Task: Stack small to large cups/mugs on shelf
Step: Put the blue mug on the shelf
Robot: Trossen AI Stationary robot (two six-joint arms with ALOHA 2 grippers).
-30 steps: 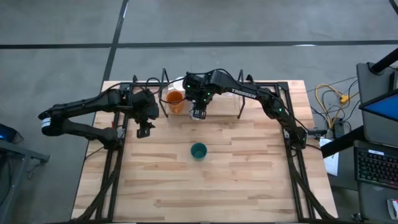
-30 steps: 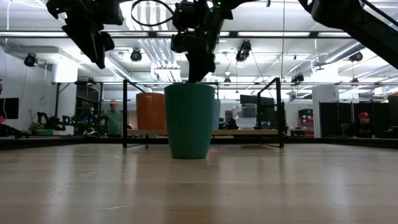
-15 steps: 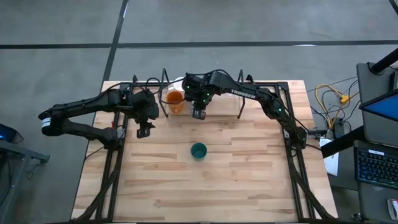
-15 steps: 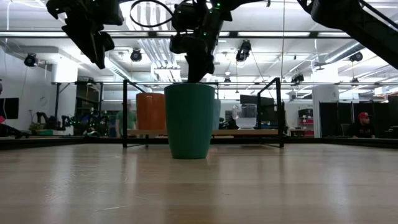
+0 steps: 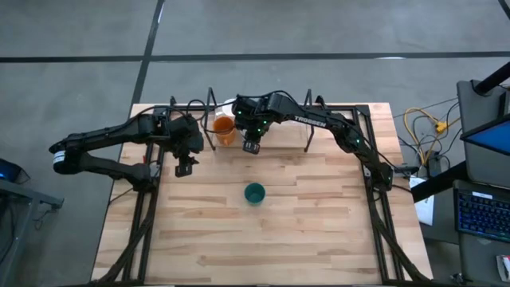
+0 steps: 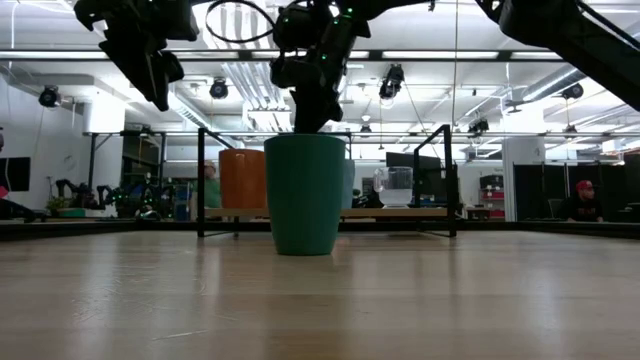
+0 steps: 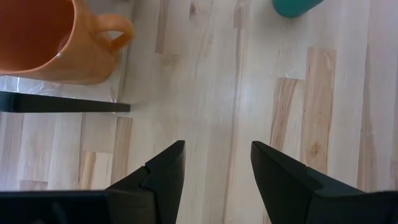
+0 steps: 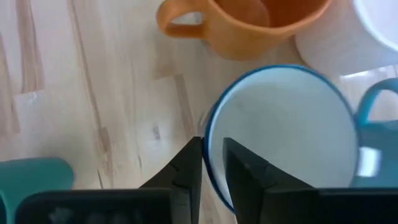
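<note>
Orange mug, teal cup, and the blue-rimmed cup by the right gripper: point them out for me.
Orange mug [image 7: 43, 43]: left wrist view, on its side wall.
Teal cup [image 6: 305, 195]: low view, middle of its wall.
Blue-rimmed cup [image 8: 283, 134]: right wrist view, on its white inside.

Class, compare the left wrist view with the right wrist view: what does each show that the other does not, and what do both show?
Only the left wrist view: the shelf's black frame bar and the open left gripper.

Only the right wrist view: the light blue cup, a white cup, and the right gripper at the blue cup's rim.

Both: the orange mug, the teal cup, the wooden tabletop.
</note>
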